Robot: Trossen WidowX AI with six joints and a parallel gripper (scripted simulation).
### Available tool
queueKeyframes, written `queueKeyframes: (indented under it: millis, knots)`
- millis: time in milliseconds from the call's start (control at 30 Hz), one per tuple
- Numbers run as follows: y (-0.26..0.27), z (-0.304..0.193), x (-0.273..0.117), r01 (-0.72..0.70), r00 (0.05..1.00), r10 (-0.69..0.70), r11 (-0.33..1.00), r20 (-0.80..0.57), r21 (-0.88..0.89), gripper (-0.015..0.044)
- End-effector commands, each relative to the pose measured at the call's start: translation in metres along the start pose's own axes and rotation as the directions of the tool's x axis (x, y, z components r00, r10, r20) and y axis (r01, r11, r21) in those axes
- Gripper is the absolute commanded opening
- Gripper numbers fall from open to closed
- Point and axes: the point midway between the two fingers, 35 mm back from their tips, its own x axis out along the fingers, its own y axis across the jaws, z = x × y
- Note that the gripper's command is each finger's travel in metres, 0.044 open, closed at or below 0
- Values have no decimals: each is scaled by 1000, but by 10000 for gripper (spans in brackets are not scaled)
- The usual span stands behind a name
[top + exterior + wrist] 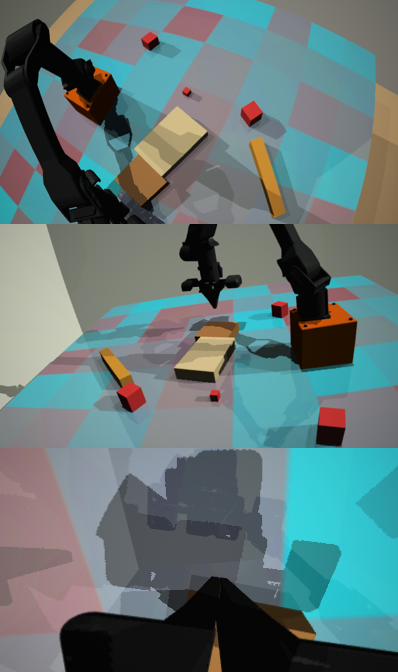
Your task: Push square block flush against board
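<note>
The brown square block [143, 180] [217, 330] [287, 619] lies flat against one short end of the cream board [174, 137] [202, 356]; no gap shows between them. The block is shifted sideways along that end. Its corner sticks out a little past the board's long edge on the side away from the robot base, and the board's other corner stands slightly past the block. My gripper [214, 307] [217, 584] is shut and empty. Its fingertips are raised above the table, beyond the block's far side, touching neither part. In the top view the fingertips cannot be made out.
An orange bar [267, 177] [116, 367] and a red cube [251, 113] [131, 397] lie on the board's outer side. A tiny red cube [186, 91] [214, 396] lies near the board's other end. The orange robot base [106, 96] [326, 342] stands to one side.
</note>
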Motion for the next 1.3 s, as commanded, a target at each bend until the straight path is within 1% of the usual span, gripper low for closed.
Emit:
queueKeyframes:
  millis: [0,267,533,733,933,1233,1267]
  knots:
    - [5,-5,-1,1,1000,-1,993,2,-116,0]
    - [16,-22,-1,0,1000,-1,925,-1,-381,0]
    - [25,-38,-1,-2,1000,-1,787,-4,-617,0]
    - [32,-51,-2,-4,1000,-1,644,-6,-765,0]
    - [38,-64,-2,-7,1000,-1,474,-8,-880,0]
    - [47,-85,-3,-11,1000,-2,184,-11,-983,0]
    - [47,-85,-3,-11,1000,-2,184,-11,-983,0]
